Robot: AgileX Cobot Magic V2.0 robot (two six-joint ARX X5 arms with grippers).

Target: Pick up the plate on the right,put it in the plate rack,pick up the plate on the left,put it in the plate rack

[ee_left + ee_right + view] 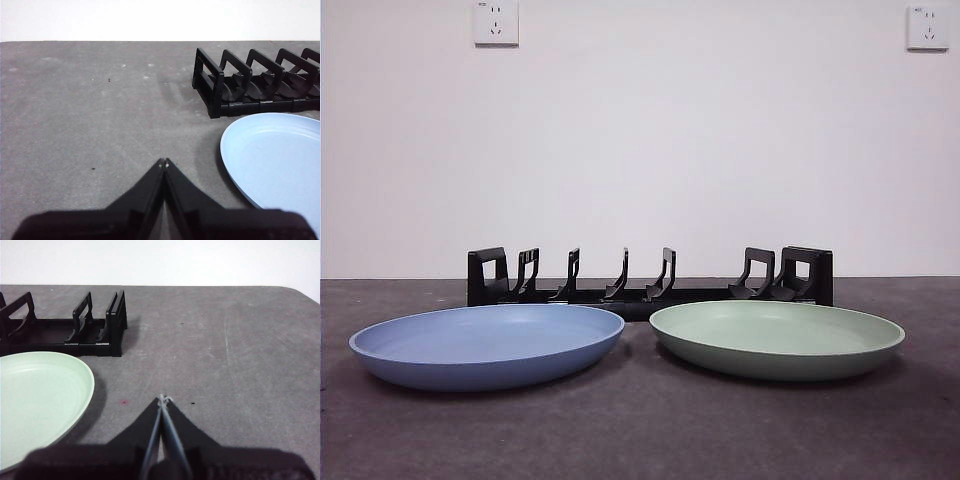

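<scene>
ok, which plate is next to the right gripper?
The green plate: it lies beside the right gripper, in front of the rack. The blue plate is by the left gripper.

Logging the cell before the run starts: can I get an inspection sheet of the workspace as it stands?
Surface: dark grey table, a few small specks and scuffs in the wrist views.
Job's things: blue plate and green plate lie flat side by side, apart, in front of the rack; the rack holds nothing.
Clutter: nothing seen.
End effectors: left end effector shut, holding nothing, off to the side of the blue plate; right end effector shut, holding nothing, off to the side of the green plate. Neither shows in the front view.
Cables: nothing seen.
Surroundings: plain white wall with two sockets.
</scene>
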